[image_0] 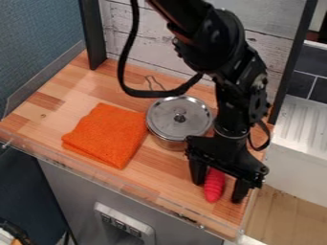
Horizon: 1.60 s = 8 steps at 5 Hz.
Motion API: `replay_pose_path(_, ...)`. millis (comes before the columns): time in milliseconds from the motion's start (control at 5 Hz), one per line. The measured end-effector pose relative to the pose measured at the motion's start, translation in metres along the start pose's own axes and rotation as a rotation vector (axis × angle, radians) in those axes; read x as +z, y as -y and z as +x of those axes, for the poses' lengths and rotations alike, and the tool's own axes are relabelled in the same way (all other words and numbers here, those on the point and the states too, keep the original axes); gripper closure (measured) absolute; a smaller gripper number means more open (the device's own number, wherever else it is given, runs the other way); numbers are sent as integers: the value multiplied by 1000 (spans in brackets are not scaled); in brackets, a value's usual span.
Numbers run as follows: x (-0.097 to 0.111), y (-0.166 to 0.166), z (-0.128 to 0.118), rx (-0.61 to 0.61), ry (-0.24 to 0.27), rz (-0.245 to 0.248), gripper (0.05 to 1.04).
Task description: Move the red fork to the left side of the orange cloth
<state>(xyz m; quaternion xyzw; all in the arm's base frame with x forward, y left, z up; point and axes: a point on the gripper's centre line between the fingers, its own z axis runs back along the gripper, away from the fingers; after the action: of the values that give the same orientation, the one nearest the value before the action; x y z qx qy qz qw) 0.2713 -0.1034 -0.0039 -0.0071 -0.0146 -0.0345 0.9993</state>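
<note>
Red, ribbed, blunt-tipped fork (214,189), lying between fingers of black two-finger gripper (218,191); spread wide, not clamped.

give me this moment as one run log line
gripper: open, astride red fork | red fork: right of orange cloth | orange cloth: left of lidded pot | move: not done

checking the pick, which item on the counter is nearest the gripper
The red fork, between the fingers of the open gripper; the pot and cloth lie outside.

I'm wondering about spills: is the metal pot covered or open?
Covered: a round metal lid with a small knob sits on top of the pot.
</note>
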Motion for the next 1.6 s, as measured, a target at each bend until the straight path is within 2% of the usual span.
replay_pose_path(200, 0, -1, 2, -5, 9, -13, 416)
replay_pose_path(400, 1, -1, 0, -29, -9, 2, 637)
replay_pose_path(600, 20, 3, 5, -53, 22, -14, 639)
replay_pose_path(800, 58, -6, 15, -25, 97, -53, 639)
replay_pose_path(1000, 92, -38, 16, 9, 168, -69, 639)
replay_pose_path(1200, 96, -74, 6, 35, 157, -43, 639)
replay_pose_path(1400, 85, -122, -11, 95, 106, 61, 639)
replay_pose_path(1600, 68, -171, -24, 102, 36, 119, 639)
